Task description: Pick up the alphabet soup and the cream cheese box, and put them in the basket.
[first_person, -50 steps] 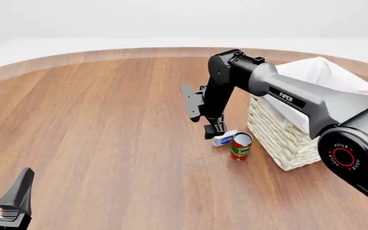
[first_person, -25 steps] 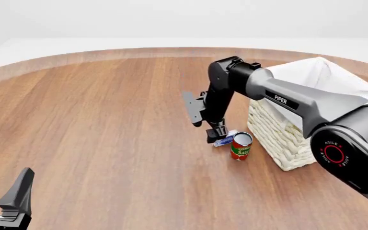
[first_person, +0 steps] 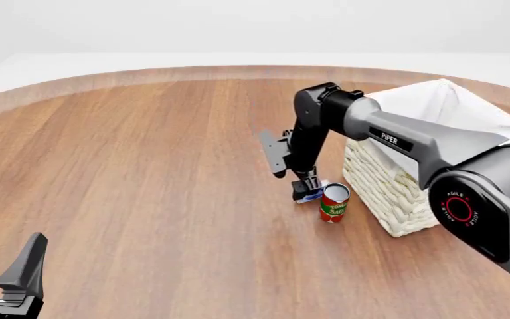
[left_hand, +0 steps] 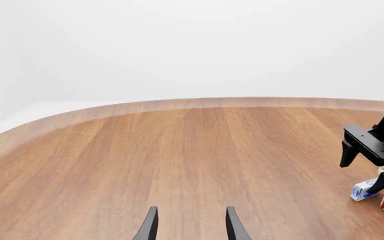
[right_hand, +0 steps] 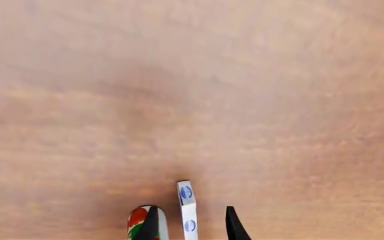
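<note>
- Right hand (first_person: pixel 307 193) reaches down over the cream cheese box (first_person: pixel 310 197), fingers spread either side, not gripping.
- Red-green can (first_person: pixel 334 203) stands between box and basket (first_person: pixel 388 193).
- Left hand (first_person: pixel 7 266) gapes wide, empty.

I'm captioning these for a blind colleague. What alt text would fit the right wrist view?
Looking straight down at a wooden table, the right claw straddles the cream cheese box, one dark finger on each side with gaps left. A red and green can stands just outside one finger at the frame's edge.
</note>
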Controlling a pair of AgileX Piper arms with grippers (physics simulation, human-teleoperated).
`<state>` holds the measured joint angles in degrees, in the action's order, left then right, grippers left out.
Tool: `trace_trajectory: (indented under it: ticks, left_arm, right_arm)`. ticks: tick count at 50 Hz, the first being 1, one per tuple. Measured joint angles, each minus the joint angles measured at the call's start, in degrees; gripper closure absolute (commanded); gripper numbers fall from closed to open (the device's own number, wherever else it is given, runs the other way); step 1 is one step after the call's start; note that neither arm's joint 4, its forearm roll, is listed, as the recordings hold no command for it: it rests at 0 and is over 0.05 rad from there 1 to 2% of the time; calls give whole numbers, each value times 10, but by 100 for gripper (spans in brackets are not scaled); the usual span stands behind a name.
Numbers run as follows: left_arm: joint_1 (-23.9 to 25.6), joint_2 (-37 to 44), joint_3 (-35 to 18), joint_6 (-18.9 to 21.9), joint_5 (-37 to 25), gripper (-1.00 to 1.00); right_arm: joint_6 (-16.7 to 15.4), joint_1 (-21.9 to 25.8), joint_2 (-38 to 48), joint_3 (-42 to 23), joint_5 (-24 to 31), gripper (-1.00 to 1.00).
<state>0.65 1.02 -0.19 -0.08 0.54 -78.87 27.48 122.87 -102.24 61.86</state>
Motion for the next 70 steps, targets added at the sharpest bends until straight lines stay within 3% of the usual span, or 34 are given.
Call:
trace_trajectory:
  ticks: [70]
  left_arm:
    - [0,0,0,0,0,-100]
  right_arm:
    - [-1,-17,40,-13,-12,-100]
